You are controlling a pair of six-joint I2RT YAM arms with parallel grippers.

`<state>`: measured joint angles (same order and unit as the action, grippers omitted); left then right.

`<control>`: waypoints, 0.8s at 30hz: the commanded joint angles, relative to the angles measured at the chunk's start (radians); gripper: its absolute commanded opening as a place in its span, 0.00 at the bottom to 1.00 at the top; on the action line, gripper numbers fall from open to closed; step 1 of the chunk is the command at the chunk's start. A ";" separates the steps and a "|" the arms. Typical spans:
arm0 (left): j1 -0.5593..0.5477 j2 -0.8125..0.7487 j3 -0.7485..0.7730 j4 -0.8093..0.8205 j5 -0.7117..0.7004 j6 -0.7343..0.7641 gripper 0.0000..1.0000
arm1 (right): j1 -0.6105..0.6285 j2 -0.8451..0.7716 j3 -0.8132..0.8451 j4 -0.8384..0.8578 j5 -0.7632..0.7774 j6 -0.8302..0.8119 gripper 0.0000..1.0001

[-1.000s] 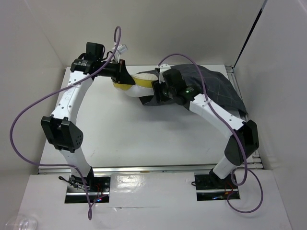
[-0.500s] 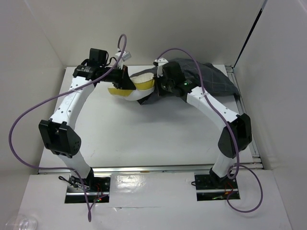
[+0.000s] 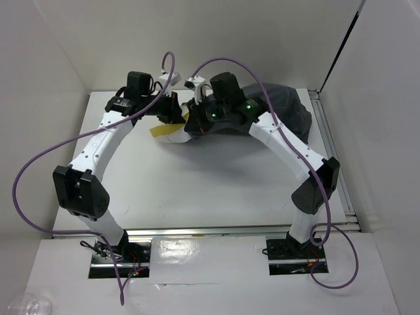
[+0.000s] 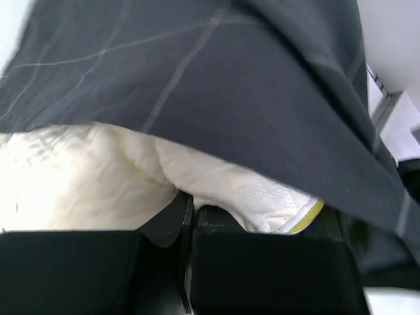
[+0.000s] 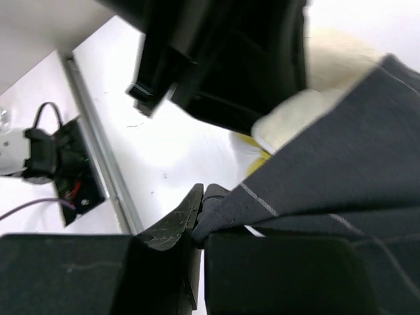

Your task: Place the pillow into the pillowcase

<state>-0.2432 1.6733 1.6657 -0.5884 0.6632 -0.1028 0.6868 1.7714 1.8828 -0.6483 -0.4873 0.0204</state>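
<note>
The cream-white pillow (image 4: 85, 190) with yellow piping lies mostly under the dark grey gridded pillowcase (image 4: 249, 85). My left gripper (image 4: 188, 205) is shut on the pillow's edge beside the yellow piping. My right gripper (image 5: 205, 205) is shut on the hem of the pillowcase (image 5: 354, 151), with the pillow (image 5: 289, 118) bulging out just beyond it. From above, both grippers meet at the back of the table, the left gripper (image 3: 174, 113) close beside the right gripper (image 3: 191, 122). Only a yellow-edged corner of the pillow (image 3: 164, 132) pokes out of the bunched pillowcase (image 3: 285, 108).
White walls close in the table (image 3: 197, 177) at the back and on both sides. A metal rail (image 3: 335, 144) runs down the right edge, another along the front. Purple cables loop above both arms.
My right gripper has shut on the pillowcase hem and pulled it left over the pillow, which now shows far less. My left gripper has stayed roughly in place with the pillow.
</note>
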 commanded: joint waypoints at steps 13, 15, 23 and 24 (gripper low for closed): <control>-0.094 0.003 -0.049 0.257 -0.103 -0.176 0.00 | 0.072 -0.026 0.142 0.044 -0.311 0.026 0.00; -0.107 0.013 -0.049 0.243 -0.089 -0.167 0.00 | 0.072 -0.035 0.124 0.056 -0.246 0.007 0.00; -0.117 -0.055 -0.129 0.213 -0.240 -0.198 0.69 | -0.007 -0.055 0.171 0.118 -0.085 0.016 0.00; -0.117 -0.069 -0.147 0.231 -0.263 -0.198 0.70 | -0.007 -0.055 0.182 0.118 -0.070 0.016 0.00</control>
<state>-0.3389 1.6459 1.5688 -0.3611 0.4618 -0.2623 0.6834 1.8030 1.9766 -0.7147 -0.5587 0.0162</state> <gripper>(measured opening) 0.688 0.047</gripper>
